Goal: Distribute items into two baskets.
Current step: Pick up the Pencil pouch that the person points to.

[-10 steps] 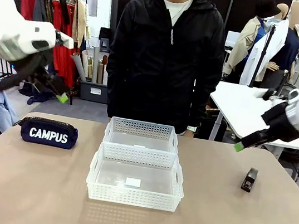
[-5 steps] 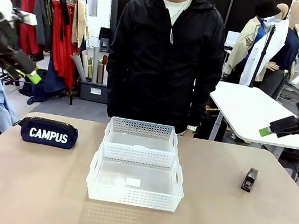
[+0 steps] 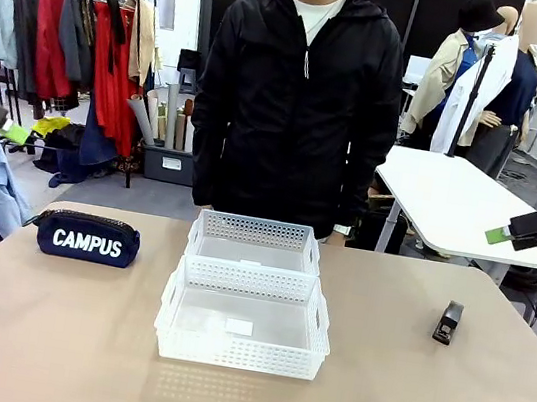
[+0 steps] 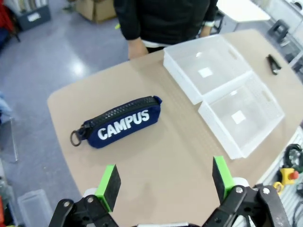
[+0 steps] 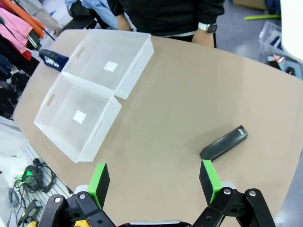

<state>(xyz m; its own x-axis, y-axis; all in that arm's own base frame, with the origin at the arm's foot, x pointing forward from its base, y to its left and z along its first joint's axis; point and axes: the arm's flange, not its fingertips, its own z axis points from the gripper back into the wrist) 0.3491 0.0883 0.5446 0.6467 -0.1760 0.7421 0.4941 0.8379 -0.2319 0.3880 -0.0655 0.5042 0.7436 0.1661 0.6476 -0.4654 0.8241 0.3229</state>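
Tan tabletop [image 3: 47, 330] runs wide and bare on both sides of the middle, its rounded corners in plain sight. A person [image 3: 300, 94] in a black jacket stands against the far edge. Two white mesh baskets sit in the centre, touching end to end. One basket [image 3: 237, 356] is nearer the robot, and the other basket [image 3: 257, 230] lies by the far edge, just in front of the person. Each has a small white label on its floor.

The navy CAMPUS pouch [image 3: 88, 238] lies flat near the far-left corner, well apart from the baskets, with open table all around it. The black stapler [image 3: 448, 322] rests alone toward the right edge, also well apart from the baskets.

Both arms are raised high, out past the table's sides. The left gripper [image 4: 164, 175] looks down on the pouch, green pads spread wide with nothing between them. The right gripper [image 5: 154, 182] looks down at the table with its fingers wide apart and nothing held. From the right wrist, the stapler appears just beyond one pad [image 5: 208, 180], on the table far below.
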